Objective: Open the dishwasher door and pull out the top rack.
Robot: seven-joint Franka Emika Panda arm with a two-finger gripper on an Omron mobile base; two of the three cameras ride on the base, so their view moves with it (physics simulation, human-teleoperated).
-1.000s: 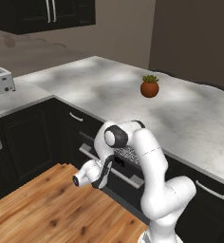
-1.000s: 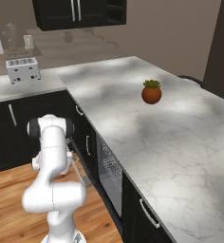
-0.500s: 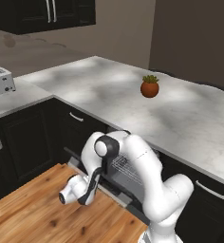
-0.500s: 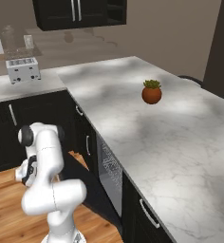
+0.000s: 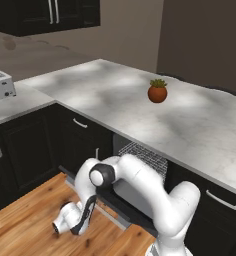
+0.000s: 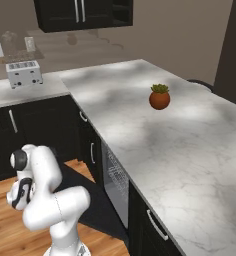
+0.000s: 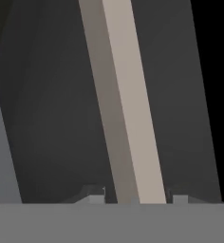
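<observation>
The dishwasher door (image 5: 131,209) hangs swung far down, almost level over the wooden floor, and also appears as a dark slab (image 6: 92,202) in the right base view. My gripper (image 5: 84,220) is low at the door's outer edge. In the hand view the long silver bar handle (image 7: 128,118) runs between my gripper's (image 7: 136,199) fingertips (image 7: 92,195), which stand open around it. The top rack (image 5: 146,156), a grey-white wire grid, sits inside the open cavity under the counter, and its wires (image 6: 117,176) show from the side.
A brown pot with a green plant (image 5: 157,92) (image 6: 159,97) stands on the marble counter (image 5: 205,125). A toaster (image 5: 1,85) (image 6: 24,73) sits at the far left. Black cabinets (image 5: 20,145) flank the dishwasher, and wooden floor (image 5: 25,230) lies in front.
The door has swung from partly open down to nearly level. My arm has dropped and pulled outward with the handle, ending low over the floor.
</observation>
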